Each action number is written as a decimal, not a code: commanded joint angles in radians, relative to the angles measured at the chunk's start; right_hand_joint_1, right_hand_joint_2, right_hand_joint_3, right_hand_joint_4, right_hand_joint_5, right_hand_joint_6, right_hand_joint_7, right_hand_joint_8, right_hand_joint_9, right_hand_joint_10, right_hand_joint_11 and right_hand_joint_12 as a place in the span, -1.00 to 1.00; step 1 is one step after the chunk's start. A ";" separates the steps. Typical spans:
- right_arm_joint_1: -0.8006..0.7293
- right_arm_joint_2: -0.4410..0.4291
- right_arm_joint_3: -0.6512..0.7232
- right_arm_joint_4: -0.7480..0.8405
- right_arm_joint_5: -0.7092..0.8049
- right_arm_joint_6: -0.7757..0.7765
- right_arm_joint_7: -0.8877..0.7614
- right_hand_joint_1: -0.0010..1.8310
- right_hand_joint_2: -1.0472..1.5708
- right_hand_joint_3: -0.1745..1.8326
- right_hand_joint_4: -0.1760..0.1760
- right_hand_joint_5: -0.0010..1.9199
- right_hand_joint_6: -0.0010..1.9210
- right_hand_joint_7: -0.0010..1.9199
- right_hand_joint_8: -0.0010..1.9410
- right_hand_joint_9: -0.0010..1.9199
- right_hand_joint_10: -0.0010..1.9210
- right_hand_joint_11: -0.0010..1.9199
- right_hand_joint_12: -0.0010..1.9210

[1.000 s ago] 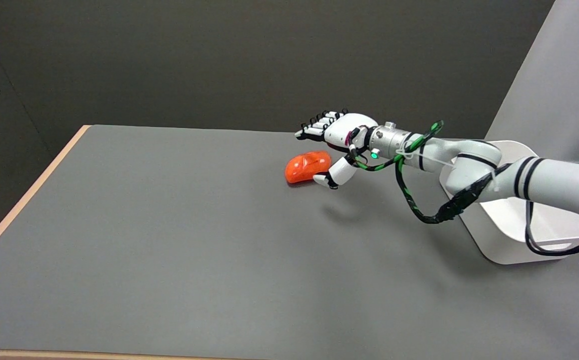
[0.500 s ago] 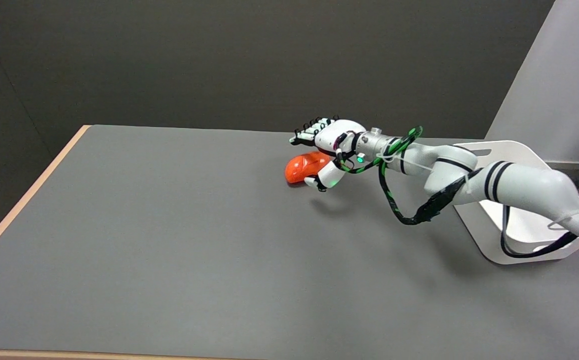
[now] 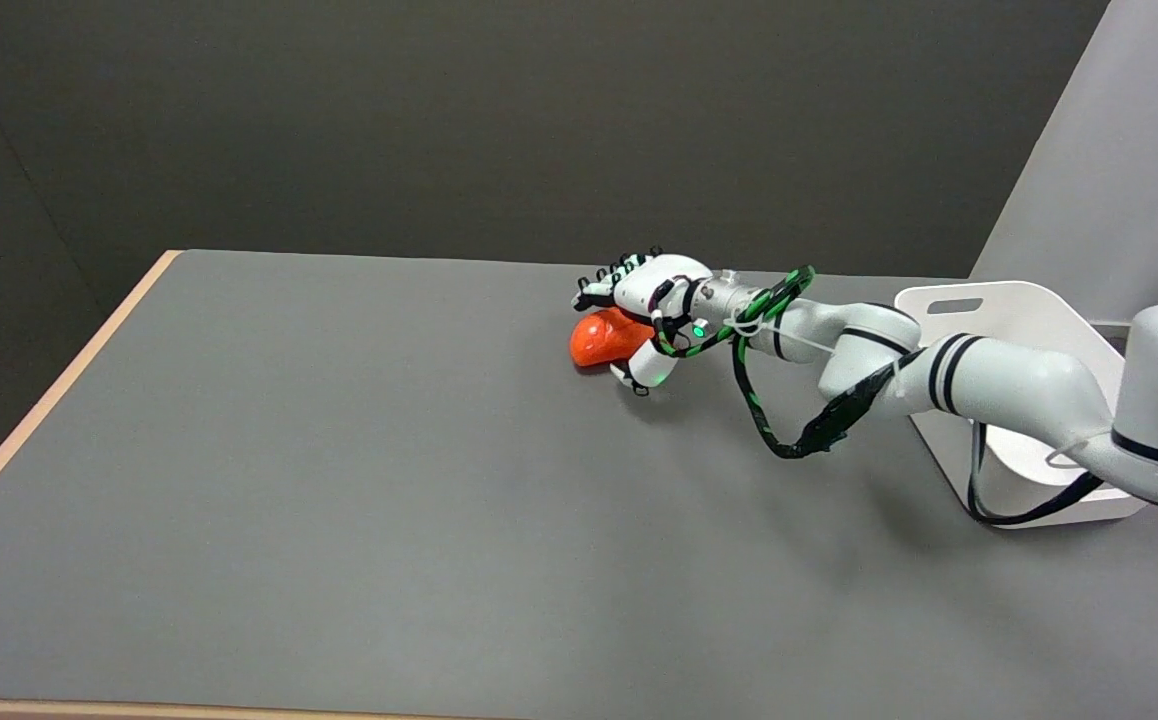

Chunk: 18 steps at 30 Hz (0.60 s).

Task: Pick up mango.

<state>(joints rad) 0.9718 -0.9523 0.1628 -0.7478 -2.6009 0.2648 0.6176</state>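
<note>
My right arm [image 3: 949,375] reaches in from the lower right, stretched long and low across the table, with a green-and-black cable looping off the forearm. The wrist shows a small green light. My right hand [image 3: 639,310] is palm-down, fingers [image 3: 611,278] extended forward and apart, thumb [image 3: 645,370] dropped below. From this angle I can't tell whether anything is gripped.

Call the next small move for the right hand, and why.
Probably close the fingers around the mango. The right hand sits over its right end, fingers spread above and the thumb low on the near side, so it brackets the fruit without clearly gripping. The mango lies on the table; lift only once the grip is firm.
</note>
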 commanded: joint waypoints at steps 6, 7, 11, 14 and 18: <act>-0.036 -0.084 0.055 0.124 0.002 0.013 0.000 -0.21 0.31 0.20 0.29 -0.84 -0.57 -0.70 -0.61 -0.71 -0.29 -0.84 0.18; -0.043 -0.084 0.068 0.124 0.002 0.019 0.000 -0.16 0.32 0.20 0.27 -0.83 -0.55 -0.66 -0.57 -0.66 -0.23 -0.79 0.26; -0.057 -0.084 0.095 0.121 0.002 0.038 0.000 0.00 0.37 0.14 0.24 -0.76 -0.35 -0.50 -0.36 -0.49 0.01 -0.58 0.54; -0.068 -0.080 0.114 0.110 0.002 0.058 0.000 0.08 0.42 0.05 0.31 -0.71 0.04 -0.39 -0.11 -0.37 0.20 -0.40 0.77; -0.078 -0.078 0.135 0.097 0.002 0.074 0.000 0.23 0.72 -0.60 -0.42 -0.48 0.74 -0.20 0.46 -0.25 0.38 -0.23 1.00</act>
<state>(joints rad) 0.9387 -1.0157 0.2177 -0.6564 -2.5986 0.2861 0.6181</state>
